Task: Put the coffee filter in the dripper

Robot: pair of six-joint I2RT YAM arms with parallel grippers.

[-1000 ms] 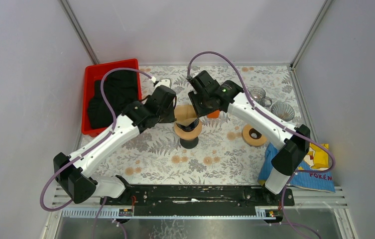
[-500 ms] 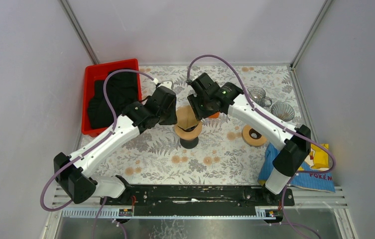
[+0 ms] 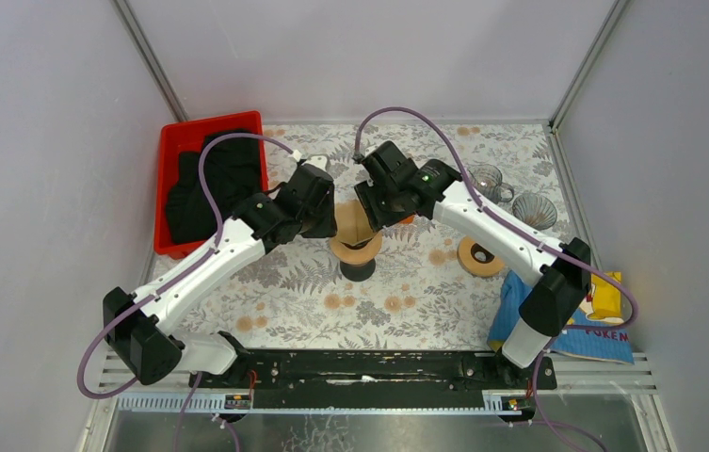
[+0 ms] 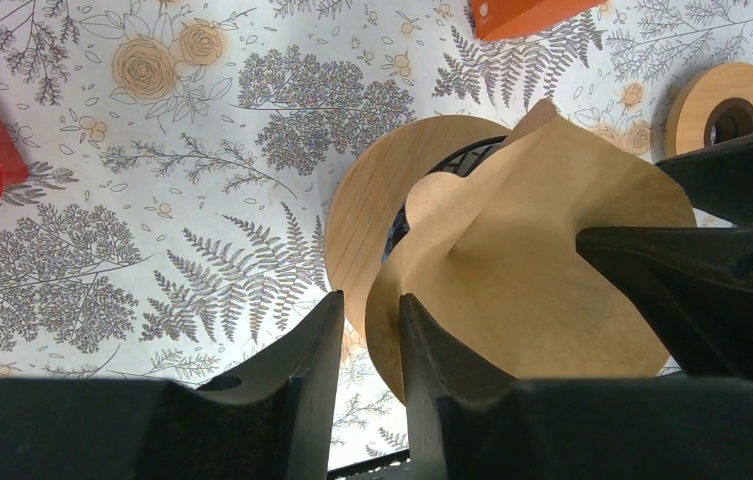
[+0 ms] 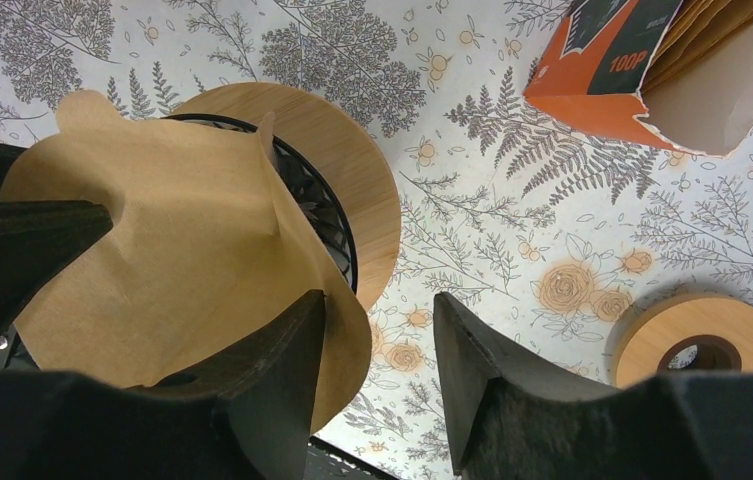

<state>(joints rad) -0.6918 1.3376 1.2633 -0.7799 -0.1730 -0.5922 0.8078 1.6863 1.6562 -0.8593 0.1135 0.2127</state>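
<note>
The brown paper coffee filter (image 3: pixel 352 224) stands as an opened cone in the dripper (image 3: pixel 357 250), a black ribbed cone with a wooden ring (image 4: pixel 372 220). My left gripper (image 4: pixel 367 315) is at the filter's left rim and open. The paper edge (image 4: pixel 384 310) runs between its fingers, against the right one, with a gap to the other. My right gripper (image 5: pixel 380 315) is at the opposite rim and open wider. There the filter (image 5: pixel 182 250) lies against the left finger, and the right finger stands clear. From above, the left gripper (image 3: pixel 325 215) and the right gripper (image 3: pixel 377 211) flank the filter.
An orange box of filters (image 5: pixel 602 100) lies just behind the dripper. A loose wooden ring (image 3: pixel 478 256) sits to the right, with two glass cups (image 3: pixel 510 193) beyond it. A red bin (image 3: pixel 173 151) holding black cloth stands at the back left. A blue bag (image 3: pixel 520 301) lies front right.
Both grippers' jaws have spread apart and let go of the filter's rim. The filter has settled a little lower into the dripper. The arms have barely shifted.
</note>
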